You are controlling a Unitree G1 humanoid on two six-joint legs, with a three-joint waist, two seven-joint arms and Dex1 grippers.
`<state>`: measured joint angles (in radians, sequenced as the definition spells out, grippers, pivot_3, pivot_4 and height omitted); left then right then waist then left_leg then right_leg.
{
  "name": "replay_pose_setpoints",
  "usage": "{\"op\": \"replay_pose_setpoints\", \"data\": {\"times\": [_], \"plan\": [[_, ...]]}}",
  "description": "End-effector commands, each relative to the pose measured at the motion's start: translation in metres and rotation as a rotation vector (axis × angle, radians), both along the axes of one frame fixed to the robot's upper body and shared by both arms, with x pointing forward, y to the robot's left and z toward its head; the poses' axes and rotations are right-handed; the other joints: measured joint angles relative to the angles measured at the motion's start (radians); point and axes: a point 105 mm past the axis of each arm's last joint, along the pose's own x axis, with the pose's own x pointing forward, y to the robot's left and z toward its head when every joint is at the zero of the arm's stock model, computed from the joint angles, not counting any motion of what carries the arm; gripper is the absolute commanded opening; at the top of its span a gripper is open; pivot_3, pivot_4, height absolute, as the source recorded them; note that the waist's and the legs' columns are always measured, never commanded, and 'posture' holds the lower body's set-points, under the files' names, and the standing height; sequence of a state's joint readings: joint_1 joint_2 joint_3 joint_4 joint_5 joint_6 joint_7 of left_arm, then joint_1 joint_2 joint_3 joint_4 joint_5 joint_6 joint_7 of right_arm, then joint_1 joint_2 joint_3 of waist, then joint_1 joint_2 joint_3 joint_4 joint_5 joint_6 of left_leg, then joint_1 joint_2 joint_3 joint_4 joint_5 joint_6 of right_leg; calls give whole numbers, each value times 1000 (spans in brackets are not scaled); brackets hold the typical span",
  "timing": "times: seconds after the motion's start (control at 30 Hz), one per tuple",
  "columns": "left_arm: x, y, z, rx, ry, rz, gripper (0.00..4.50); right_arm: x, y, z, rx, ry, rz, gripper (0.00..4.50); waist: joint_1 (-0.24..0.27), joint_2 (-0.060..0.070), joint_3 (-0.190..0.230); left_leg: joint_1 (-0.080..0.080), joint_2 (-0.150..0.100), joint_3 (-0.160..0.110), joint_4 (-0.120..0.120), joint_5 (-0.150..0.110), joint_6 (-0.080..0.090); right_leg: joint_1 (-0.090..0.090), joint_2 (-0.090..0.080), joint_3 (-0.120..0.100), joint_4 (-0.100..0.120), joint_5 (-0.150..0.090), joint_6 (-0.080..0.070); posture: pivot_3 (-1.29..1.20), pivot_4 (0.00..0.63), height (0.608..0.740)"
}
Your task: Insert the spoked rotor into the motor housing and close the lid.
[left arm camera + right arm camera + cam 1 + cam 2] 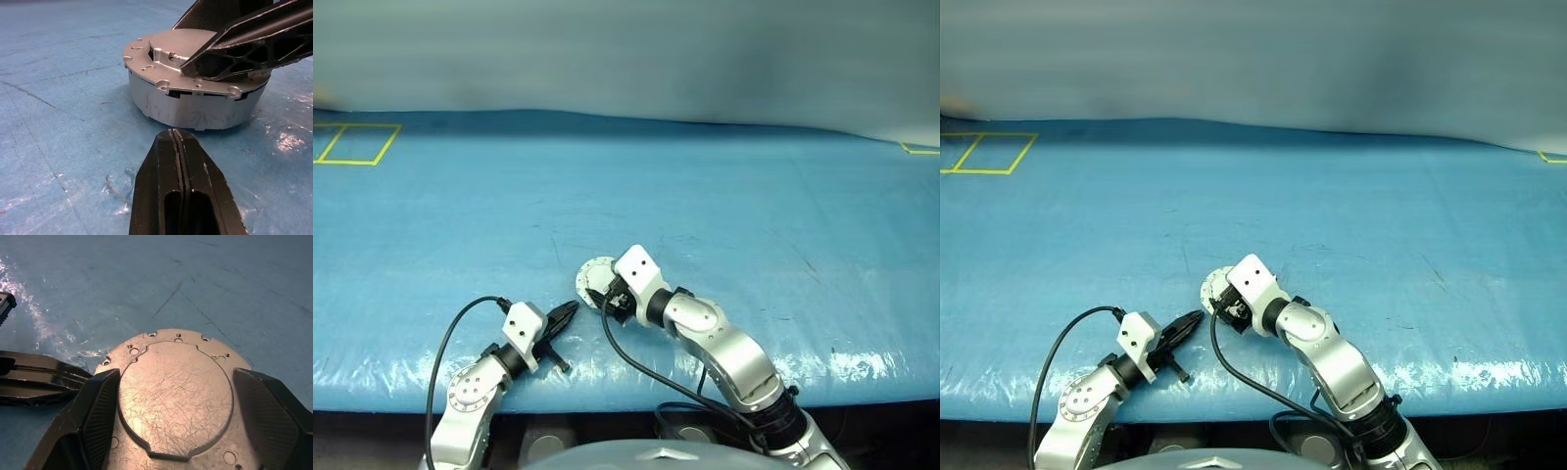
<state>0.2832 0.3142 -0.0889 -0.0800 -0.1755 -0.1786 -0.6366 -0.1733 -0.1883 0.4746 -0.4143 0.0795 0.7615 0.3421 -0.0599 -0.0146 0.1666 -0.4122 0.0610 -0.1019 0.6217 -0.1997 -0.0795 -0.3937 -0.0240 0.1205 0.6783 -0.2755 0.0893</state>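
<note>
On the blue table cover (724, 196), toward its near edge and about midway across, the motor housing (591, 280) sits with the lid (188, 44) closed flat on top. From the head camera, the right gripper (607, 297) reaches in from the near right and stands over the housing's near-right side, hiding part of it; the left gripper (564, 314) lies just to the near left of the housing, tips pointing at it. Yellow tape outlines (352, 144) mark the far left corner. From the left wrist, the left gripper's fingers (183, 196) are pressed together, holding nothing, with a strip of bare cover between their tips and the housing's grey side wall; one black finger (244, 46) of the right gripper crosses above the lid. From the right wrist, the right gripper's two fingers (95, 416) stand spread wide, one on each side of the lid's raised round centre (176, 399), gripping it; the closed left gripper shows low beside the housing.
</note>
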Motion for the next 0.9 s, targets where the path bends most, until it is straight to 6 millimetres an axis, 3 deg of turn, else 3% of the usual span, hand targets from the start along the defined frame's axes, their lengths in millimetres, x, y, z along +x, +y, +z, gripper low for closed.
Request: {"op": "replay_pose_setpoints", "data": {"times": [0.03, 0.07, 0.2, 0.53, 0.9], "plan": [[-6, -1, -2, -11, 2, -2, 0, 2, -1, -1, 0, -8, -14, 3872, -2, 0, 0, 0, 0, 0, 0, 0, 0, 0, 0, 0, 0, 0, 0, 0, 150, 740], [-7, -1, -1, -11, -1, -3, 0, 2, -1, -1, -1, -6, -15, 3872, -3, 0, 0, 0, 0, 0, 0, 0, 0, 0, 0, 0, 0, 0, 0, 0, 150, 740], [-9, -2, 1, -9, -14, -6, 0, 3, -4, -1, -6, -21, -28, 3039, -5, 0, 0, 0, 0, 0, -1, 0, 0, 0, 0, 0, 0, 0, 0, 0, 150, 740], [-10, -3, 5, -7, -61, -21, 0, 4, 0, 14, -16, -72, 0, 3035, -6, 0, 0, 0, 0, 0, -1, 0, 0, -2, 0, 0, -1, 0, 0, 0, 150, 740], [-13, -11, 1, -34, -84, -51, 0, -1, 0, 12, -65, -22, 43, 3035, -5, 0, 0, -2, 0, 0, -4, 0, 0, -3, 0, 0, -2, -1, -1, 0, 150, 740]]}}
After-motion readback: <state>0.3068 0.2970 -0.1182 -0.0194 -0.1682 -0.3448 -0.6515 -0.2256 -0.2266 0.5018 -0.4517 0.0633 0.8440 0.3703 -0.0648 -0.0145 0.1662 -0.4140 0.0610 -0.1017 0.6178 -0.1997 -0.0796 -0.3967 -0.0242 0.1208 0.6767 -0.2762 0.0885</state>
